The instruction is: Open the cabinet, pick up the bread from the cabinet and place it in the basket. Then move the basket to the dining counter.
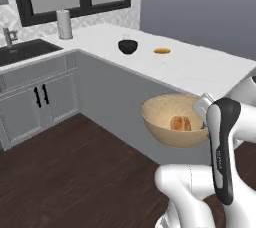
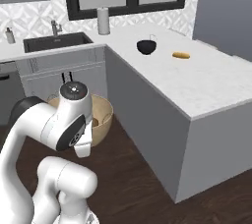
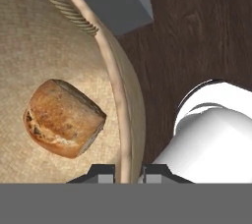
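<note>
Tool (image 3: pixel 127 174) clamped on the basket (image 1: pixel 165 122) rim — bread (image 3: pixel 63 118) inside — above dark floor (image 1: pixel 75 172).

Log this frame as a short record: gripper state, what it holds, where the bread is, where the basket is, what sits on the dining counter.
gripper: shut on the basket rim
basket: held off the floor, in front of the counter's grey face
bread: lying inside the basket
dining counter: basket not yet on it
on the counter: dark bowl, small orange-tan roll
far corner: paper towel roll, sink
</note>
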Tool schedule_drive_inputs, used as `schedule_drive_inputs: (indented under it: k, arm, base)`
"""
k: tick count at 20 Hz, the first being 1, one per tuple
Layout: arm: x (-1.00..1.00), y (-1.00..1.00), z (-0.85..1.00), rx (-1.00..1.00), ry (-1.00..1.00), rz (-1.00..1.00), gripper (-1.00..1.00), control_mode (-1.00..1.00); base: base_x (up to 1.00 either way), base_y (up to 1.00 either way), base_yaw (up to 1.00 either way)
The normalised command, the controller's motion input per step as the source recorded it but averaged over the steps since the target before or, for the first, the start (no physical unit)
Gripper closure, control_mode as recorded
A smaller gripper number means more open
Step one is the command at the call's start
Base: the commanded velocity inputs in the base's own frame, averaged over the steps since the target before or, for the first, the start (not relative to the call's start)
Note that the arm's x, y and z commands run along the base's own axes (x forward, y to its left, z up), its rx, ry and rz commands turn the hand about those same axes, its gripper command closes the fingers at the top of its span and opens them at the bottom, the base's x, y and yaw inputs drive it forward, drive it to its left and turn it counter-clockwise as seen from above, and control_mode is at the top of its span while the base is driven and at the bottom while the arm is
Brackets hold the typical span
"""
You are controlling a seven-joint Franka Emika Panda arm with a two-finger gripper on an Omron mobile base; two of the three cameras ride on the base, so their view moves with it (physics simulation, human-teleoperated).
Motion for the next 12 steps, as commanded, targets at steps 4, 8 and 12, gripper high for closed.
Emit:
schedule_drive_inputs:
  k: [4, 8, 12]
  arm:
    - [0.00, 0.00, 0.00, 0.00, 0.00, 0.00, 1.00, 1.00]
    - [0.00, 0.00, 0.00, 0.00, 0.00, 0.00, 1.00, 1.00]
    - [0.00, 0.00, 0.00, 0.00, 0.00, 0.00, 1.00, 1.00]
  base:
    - [0.94, 0.66, -0.57]
    - [0.60, 0.71, -0.58]
    - [0.55, 0.63, -0.67]
